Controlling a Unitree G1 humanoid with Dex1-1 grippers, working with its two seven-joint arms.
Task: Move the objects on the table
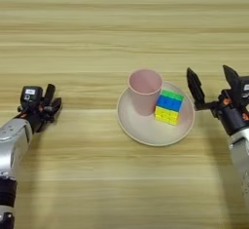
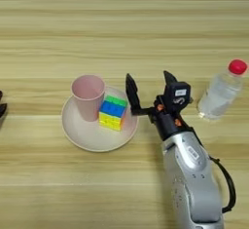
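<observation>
A round beige plate [image 1: 146, 130] lies on the table [image 1: 121, 28] near the middle. A pink cup [image 1: 144, 90] stands upright on the plate's left part, and a multicoloured puzzle cube [image 1: 168, 107] sits on its right part, touching or nearly touching the cup. My right gripper [image 2: 150, 84] is open just right of the plate, its left finger at the rim beside the cube, holding nothing. A clear plastic bottle with a red cap [image 2: 221, 92] stands further right. My left gripper [image 1: 51, 101] rests at the left with its fingers about half open. The marker pen is out of view.
Bare light-wood planks stretch across the far half of the table and the near strip in front of the plate. My right forearm [image 2: 192, 174] crosses the near right part.
</observation>
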